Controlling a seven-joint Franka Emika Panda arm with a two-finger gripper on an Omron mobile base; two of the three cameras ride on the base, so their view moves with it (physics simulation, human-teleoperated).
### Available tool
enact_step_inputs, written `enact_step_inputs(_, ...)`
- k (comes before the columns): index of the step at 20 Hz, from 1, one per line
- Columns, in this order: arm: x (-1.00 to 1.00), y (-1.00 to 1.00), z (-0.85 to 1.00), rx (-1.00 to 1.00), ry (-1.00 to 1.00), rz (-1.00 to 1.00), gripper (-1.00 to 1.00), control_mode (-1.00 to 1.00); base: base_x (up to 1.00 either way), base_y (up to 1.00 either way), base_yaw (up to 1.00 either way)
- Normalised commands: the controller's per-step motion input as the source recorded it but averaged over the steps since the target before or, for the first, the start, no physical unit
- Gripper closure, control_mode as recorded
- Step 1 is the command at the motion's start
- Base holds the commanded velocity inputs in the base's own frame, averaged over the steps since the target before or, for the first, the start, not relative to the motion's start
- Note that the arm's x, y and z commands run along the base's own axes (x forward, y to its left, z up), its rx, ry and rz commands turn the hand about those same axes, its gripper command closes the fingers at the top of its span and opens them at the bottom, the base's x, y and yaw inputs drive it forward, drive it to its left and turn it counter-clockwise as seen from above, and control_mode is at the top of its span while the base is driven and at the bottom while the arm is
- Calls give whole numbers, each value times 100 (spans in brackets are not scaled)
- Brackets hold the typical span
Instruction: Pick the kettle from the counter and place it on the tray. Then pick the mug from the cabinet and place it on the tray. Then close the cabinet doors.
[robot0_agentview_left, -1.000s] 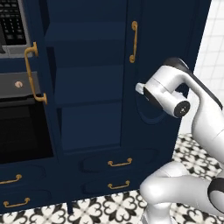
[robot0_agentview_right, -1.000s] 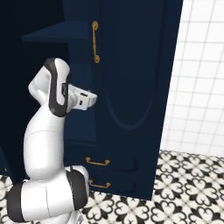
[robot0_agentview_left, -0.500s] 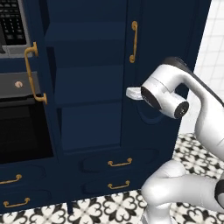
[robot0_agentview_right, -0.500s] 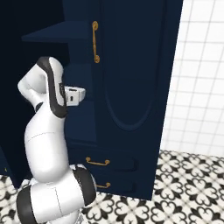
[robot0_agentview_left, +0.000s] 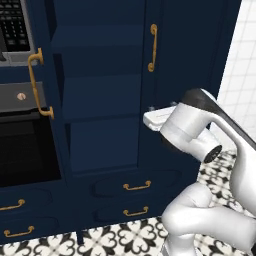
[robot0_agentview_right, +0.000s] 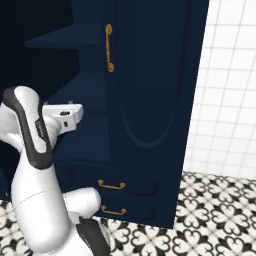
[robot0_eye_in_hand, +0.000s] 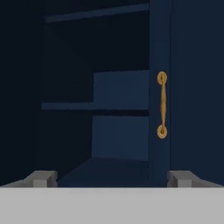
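The tall navy cabinet (robot0_agentview_left: 100, 95) stands in front of me with bare shelves (robot0_eye_in_hand: 118, 92) showing inside. Its left door (robot0_agentview_left: 47, 60) is swung out, brass handle (robot0_agentview_left: 37, 82) facing left. The right door (robot0_agentview_right: 155, 75) looks shut, with its brass handle (robot0_eye_in_hand: 162, 105) along its edge. My gripper (robot0_eye_in_hand: 111, 178) is open with nothing between its fingertips (robot0_eye_in_hand: 41, 178), and it points into the open half. The white hand (robot0_agentview_left: 160, 117) hovers at mid-shelf height just before the right door's edge. Kettle, mug and tray are out of view.
A black oven (robot0_agentview_left: 25, 150) and a keypad panel (robot0_agentview_left: 15, 25) sit left of the cabinet. Two brass-handled drawers (robot0_agentview_left: 136, 186) lie below the shelves. A white tiled wall (robot0_agentview_right: 230, 75) is to the right, with patterned floor tiles (robot0_agentview_right: 220, 210) underneath.
The arm has swung the hand to the left, from in front of the right door towards the open side. The jaws have stayed open.
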Motion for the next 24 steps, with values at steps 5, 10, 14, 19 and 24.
enact_step_inputs(5,-74,40,3,9,-2,10,-100,-100,0,0,0)
enact_step_inputs(10,-24,28,-10,52,0,25,-100,-100,0,0,0)
enact_step_inputs(14,-35,42,-20,31,1,26,-100,-100,0,0,0)
enact_step_inputs(19,-33,34,0,30,18,32,-100,-100,0,0,0)
enact_step_inputs(24,-61,43,0,15,0,21,-100,-100,0,0,0)
